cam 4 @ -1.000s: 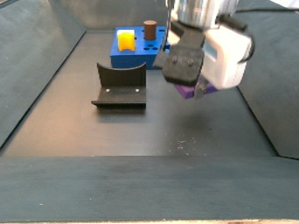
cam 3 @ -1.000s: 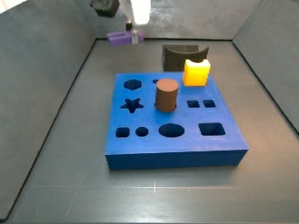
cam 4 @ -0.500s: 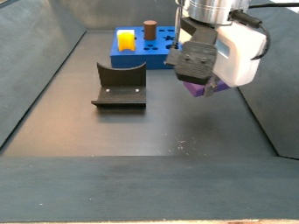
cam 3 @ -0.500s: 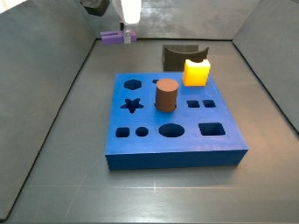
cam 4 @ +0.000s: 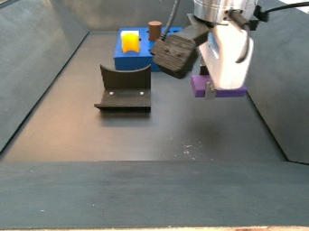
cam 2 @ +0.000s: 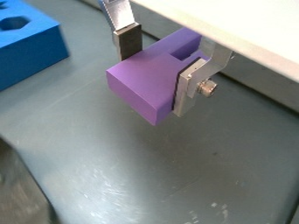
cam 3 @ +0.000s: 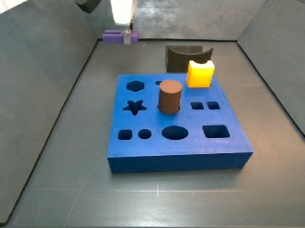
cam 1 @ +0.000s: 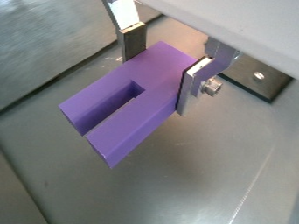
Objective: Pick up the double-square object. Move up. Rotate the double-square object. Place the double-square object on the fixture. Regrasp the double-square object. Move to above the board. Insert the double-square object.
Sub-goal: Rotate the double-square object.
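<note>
No higher now, the gripper (cam 2: 160,63) hangs near the floor's far edge, fingers (cam 1: 132,41) clamping the double-square object (cam 1: 131,101), lifted clear for rotating.

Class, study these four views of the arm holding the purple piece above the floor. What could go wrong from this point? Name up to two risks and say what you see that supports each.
1. The tool grips the double-square object near one end only, so it might pivot or slip during rotation.
2. The fixture has a narrow notched top; a tilted piece may not seat there and could fall to the floor.
</note>
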Controlling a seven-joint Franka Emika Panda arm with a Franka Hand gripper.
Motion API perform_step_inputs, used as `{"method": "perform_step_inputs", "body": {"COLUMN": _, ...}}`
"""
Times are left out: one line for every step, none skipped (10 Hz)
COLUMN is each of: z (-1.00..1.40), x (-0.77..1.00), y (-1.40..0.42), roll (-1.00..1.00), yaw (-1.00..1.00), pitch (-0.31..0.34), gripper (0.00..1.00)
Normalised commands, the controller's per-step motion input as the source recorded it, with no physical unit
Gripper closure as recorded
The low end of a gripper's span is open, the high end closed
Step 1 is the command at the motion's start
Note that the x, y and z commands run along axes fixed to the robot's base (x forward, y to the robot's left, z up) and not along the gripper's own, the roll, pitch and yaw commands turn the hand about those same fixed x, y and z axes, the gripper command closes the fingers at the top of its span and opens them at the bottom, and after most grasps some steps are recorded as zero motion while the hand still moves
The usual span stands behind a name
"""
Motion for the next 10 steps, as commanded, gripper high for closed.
{"method": "perform_step_inputs", "body": {"z": 0.0, "x": 0.02, "y": 0.02, "roll": 0.0, "yaw": -1.0, "pitch": 0.002, "gripper": 1.0}}
{"method": "perform_step_inputs", "body": {"z": 0.0, "x": 0.02, "y": 0.02, "roll": 0.0, "yaw": -1.0, "pitch": 0.002, "gripper": 1.0}}
{"method": "perform_step_inputs", "body": {"z": -0.01, "x": 0.02, "y": 0.02, "roll": 0.0, "yaw": -1.0, "pitch": 0.002, "gripper": 1.0}}
{"method": "perform_step_inputs", "body": {"z": -0.01, "x": 0.02, "y": 0.02, "roll": 0.0, "yaw": -1.0, "pitch": 0.002, "gripper": 1.0}}
{"method": "perform_step_inputs", "body": {"z": -0.01, "x": 0.02, "y": 0.02, "roll": 0.0, "yaw": -1.0, "pitch": 0.002, "gripper": 1.0}}
{"method": "perform_step_inputs", "body": {"z": -0.01, "x": 0.02, "y": 0.02, "roll": 0.0, "yaw": -1.0, "pitch": 0.002, "gripper": 1.0}}
{"method": "perform_step_inputs", "body": {"z": -0.01, "x": 0.02, "y": 0.02, "roll": 0.0, "yaw": -1.0, "pitch": 0.003, "gripper": 1.0}}
{"method": "perform_step_inputs", "body": {"z": -0.01, "x": 0.02, "y": 0.02, "roll": 0.0, "yaw": -1.0, "pitch": 0.003, "gripper": 1.0}}
{"method": "perform_step_inputs", "body": {"z": -0.01, "x": 0.02, "y": 0.02, "roll": 0.0, "yaw": -1.0, "pitch": 0.003, "gripper": 1.0}}
{"method": "perform_step_inputs", "body": {"z": -0.01, "x": 0.02, "y": 0.02, "roll": 0.0, "yaw": -1.0, "pitch": 0.003, "gripper": 1.0}}
